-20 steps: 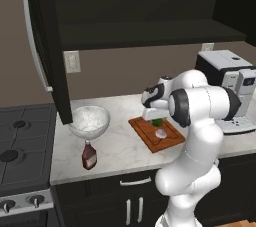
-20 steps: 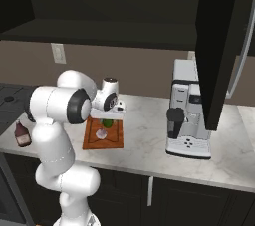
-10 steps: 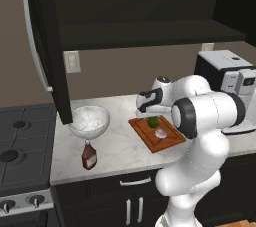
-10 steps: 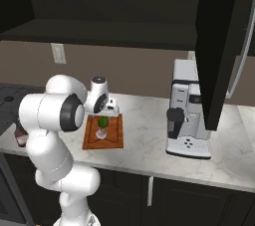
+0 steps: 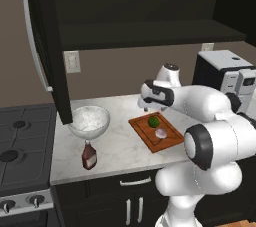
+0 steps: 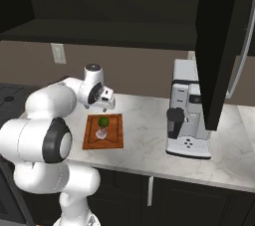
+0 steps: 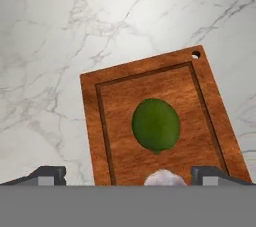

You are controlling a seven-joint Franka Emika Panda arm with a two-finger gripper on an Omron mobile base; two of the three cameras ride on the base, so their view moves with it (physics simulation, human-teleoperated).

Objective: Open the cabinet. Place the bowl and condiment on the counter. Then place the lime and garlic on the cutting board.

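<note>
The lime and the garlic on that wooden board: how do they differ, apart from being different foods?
The lime is plain green; the garlic is pale pinkish-white. The lime lies nearer the wall and the middle of the cutting board, the garlic nearer the counter's front edge. In the hand view the lime shows whole, while just the top of the garlic peeks in at the bottom. Both are small, roundish, similar in size, and rest free on the board, with the open gripper above them.

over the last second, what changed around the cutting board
The hand lifted up and back from the cutting board, toward the wall, with its jaws spread wide. The garlic lies on the board just in front of the lime. The garlic, the bowl and the condiment on the counter stayed put.
</note>
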